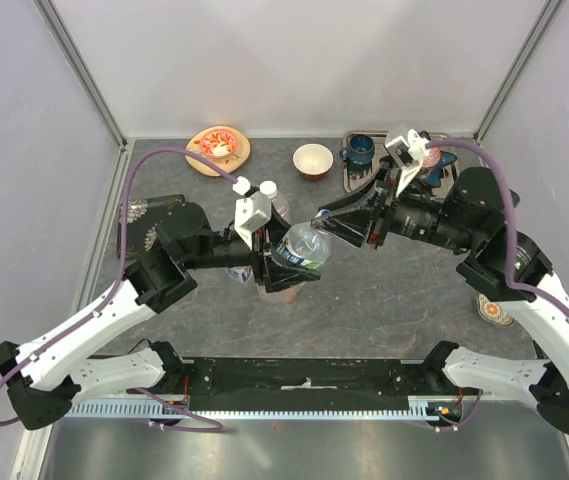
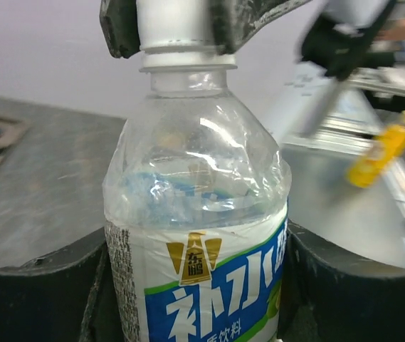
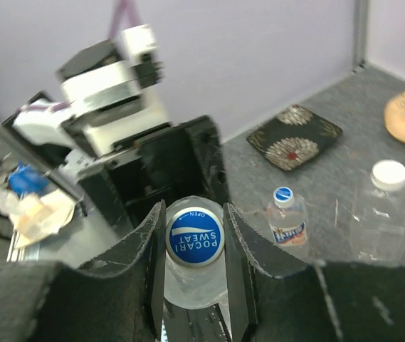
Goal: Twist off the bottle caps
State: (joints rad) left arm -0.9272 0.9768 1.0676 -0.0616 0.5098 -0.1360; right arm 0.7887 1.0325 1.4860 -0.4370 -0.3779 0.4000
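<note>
Grey table (image 1: 384, 290), pale lilac walls (image 1: 294, 60)

Grey speckled table (image 1: 384, 300), walled by pale panels. Far edge: wooden plate (image 1: 218, 149) with red-white item, white bowl (image 1: 312, 160), blue mug (image 1: 360, 150). Left side: black floral-patterned dish (image 3: 295, 136). Right edge: small patterned saucer (image 1: 494, 310). Middle: tall clear bottle with white cap (image 3: 381, 210) upright; short blue-label bottle (image 3: 287, 221) just beside it, upright.

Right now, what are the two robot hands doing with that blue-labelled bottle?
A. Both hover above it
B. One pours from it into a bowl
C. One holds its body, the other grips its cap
C: the left gripper clamps the bottle body while the right gripper pinches its blue-topped cap.
</note>
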